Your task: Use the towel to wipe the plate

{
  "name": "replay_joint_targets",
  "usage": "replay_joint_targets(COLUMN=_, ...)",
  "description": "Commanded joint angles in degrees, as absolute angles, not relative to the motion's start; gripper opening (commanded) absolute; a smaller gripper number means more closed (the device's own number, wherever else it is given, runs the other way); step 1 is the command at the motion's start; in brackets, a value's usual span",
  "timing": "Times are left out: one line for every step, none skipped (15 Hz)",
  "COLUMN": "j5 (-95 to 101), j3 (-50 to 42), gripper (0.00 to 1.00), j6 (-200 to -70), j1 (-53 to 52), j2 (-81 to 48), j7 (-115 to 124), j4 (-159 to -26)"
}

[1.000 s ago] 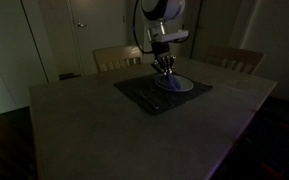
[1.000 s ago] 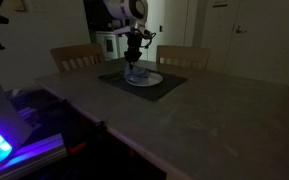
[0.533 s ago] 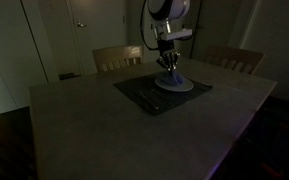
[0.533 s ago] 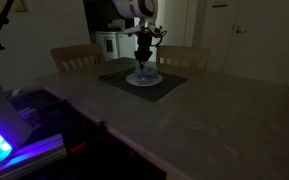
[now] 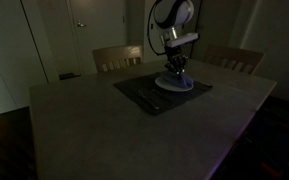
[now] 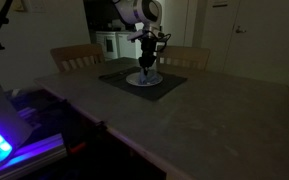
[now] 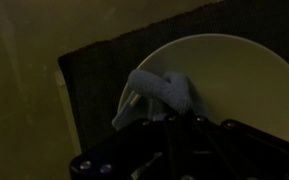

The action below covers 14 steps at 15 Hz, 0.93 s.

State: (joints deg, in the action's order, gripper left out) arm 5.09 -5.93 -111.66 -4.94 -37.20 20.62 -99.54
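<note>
A dark placemat [image 5: 142, 92] lies on the desk [image 5: 84, 125] toward its far edge, where two chairs [image 5: 117, 57] stand. A pale plate [image 5: 175, 84] sits on the placemat's end nearer the desk's far corner. The gripper [image 5: 174, 68] hangs tilted over the plate in both exterior views. In the wrist view its fingers are drawn together on a bunched bluish towel [image 7: 162, 92], which is pressed on the plate's [image 7: 244, 80] surface beside the rim, close to where the placemat [image 7: 92, 90] shows.
</note>
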Motion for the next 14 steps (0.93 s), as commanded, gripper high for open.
replay_joint_targets(j5=6.57, j3=-5.65, gripper=0.02, j6=-106.36, j1=-5.74, j2=-34.19, j7=20.72, j4=-102.94)
replay_joint_targets(j5=6.53, j3=-5.09, gripper=0.02, j6=-104.04, j1=-5.71, j2=-33.64, j7=19.50, j4=-103.28)
replay_joint_targets(j5=5.95, j3=-4.32, gripper=0.02, j6=-103.06, j1=-5.57, j2=-33.01, j7=18.49, j4=-103.90)
replay_joint_targets(j5=5.39, j3=-3.65, gripper=0.02, j6=-102.06, j1=-5.56, j2=-32.81, j7=18.00, j4=-104.12)
replay_joint_targets(j5=4.72, j3=-2.79, gripper=0.02, j6=-102.21, j1=-5.41, j2=-32.42, j7=17.15, j4=-104.66)
replay_joint_targets(j5=3.94, j3=-2.00, gripper=0.02, j6=-102.90, j1=-5.24, j2=-32.03, j7=16.44, j4=-105.21)
replay_joint_targets(j5=2.77, j3=-1.13, gripper=0.02, j6=-104.41, j1=-5.13, j2=-31.99, j7=15.84, j4=-105.69)
replay_joint_targets(j5=1.90, j3=-0.50, gripper=0.02, j6=-105.62, j1=-5.21, j2=-32.06, j7=15.56, j4=-105.81)
replay_joint_targets(j5=0.79, j3=0.13, gripper=0.02, j6=-107.00, j1=-5.12, j2=-32.04, j7=15.00, j4=-105.93)
replay_joint_targets(j5=-0.11, j3=0.62, gripper=0.02, j6=-108.41, j1=-5.37, j2=-32.19, j7=15.27, j4=-105.58)
replay_joint_targets(j5=-0.97, j3=0.97, gripper=0.02, j6=-110.00, j1=-5.48, j2=-32.09, j7=15.50, j4=-105.60)
replay_joint_targets(j5=-1.41, j3=1.11, gripper=0.02, j6=-111.99, j1=-5.73, j2=-32.46, j7=16.08, j4=-105.26)
replay_joint_targets(j5=-1.55, j3=1.12, gripper=0.02, j6=-113.51, j1=-5.82, j2=-32.68, j7=16.20, j4=-105.06)
replay_joint_targets(j5=-1.68, j3=1.00, gripper=0.02, j6=-115.24, j1=-5.78, j2=-32.96, j7=16.36, j4=-104.89)
